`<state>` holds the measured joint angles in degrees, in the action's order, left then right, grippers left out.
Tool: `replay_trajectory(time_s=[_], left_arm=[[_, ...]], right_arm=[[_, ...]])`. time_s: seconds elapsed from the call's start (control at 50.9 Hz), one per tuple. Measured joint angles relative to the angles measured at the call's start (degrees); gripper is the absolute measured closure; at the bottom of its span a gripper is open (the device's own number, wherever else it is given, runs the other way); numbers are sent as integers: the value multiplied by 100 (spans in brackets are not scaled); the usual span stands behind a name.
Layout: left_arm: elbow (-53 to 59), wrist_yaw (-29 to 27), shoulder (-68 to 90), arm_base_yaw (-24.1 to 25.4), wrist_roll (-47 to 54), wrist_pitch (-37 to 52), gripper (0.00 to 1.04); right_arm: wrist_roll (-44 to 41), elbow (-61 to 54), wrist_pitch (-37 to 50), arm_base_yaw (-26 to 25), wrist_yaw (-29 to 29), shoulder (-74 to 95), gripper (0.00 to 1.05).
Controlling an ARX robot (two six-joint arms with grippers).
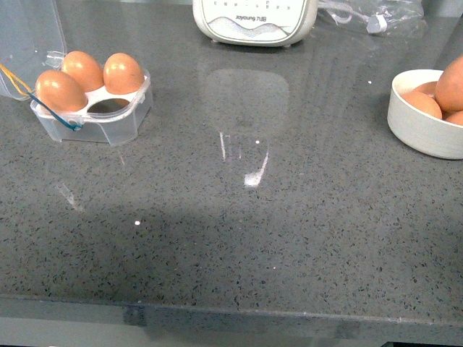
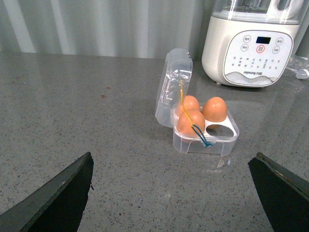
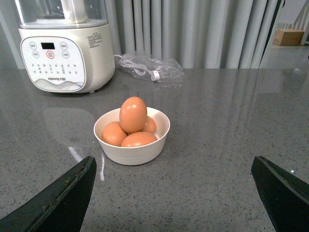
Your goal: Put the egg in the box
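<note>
The clear four-cup box (image 1: pixel 116 126) stands at the far left of the counter with its lid open. It holds three brown eggs (image 1: pixel 123 73), and one cup (image 1: pixel 110 105) is empty. It also shows in the left wrist view (image 2: pixel 207 145). A white bowl (image 1: pixel 419 130) at the far right holds several brown eggs; the top egg (image 3: pixel 133 114) stands on the others. My left gripper (image 2: pixel 171 193) is open and empty, well short of the box. My right gripper (image 3: pixel 176 193) is open and empty, short of the bowl (image 3: pixel 133 152). Neither arm shows in the front view.
A white Joyoung kitchen appliance (image 1: pixel 253 20) stands at the back middle. A clear plastic bag with a cable (image 1: pixel 376 18) lies beside it. The grey speckled counter's front edge (image 1: pixel 231 311) runs along the bottom.
</note>
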<state>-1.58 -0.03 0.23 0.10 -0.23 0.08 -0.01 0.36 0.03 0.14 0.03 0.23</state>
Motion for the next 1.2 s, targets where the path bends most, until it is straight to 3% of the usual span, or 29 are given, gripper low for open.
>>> replay_trajectory(time_s=[0.314, 0.452, 0.491, 0.55, 0.649, 0.884, 1.101, 1.199], left_arm=[[0, 0, 0, 0, 0, 0, 7], [0, -7, 0, 0, 0, -2, 7], [0, 0, -2, 0, 0, -2, 7], [0, 9, -2, 0, 2, -2, 7], [0, 0, -2, 0, 0, -4, 7], [0, 0, -2, 0, 0, -4, 7], [0, 0, -2, 0, 0, -4, 7], [0, 0, -2, 0, 0, -4, 7]], right_arm=[[0, 2, -2, 0, 0, 2, 7], [1373, 756, -1657, 813, 2441, 1272, 7], [1720, 824, -1720, 876, 2778, 1591, 7], [1912, 855, -1593, 815, 2835, 1908, 7], [1869, 1032, -920, 341, 2306, 2494, 7], [560, 1624, 612, -501, 684, 4022, 7], [-249, 2162, 1499, -632, -365, 5442, 7], [-411, 2295, 1716, -540, -568, 5834, 7]])
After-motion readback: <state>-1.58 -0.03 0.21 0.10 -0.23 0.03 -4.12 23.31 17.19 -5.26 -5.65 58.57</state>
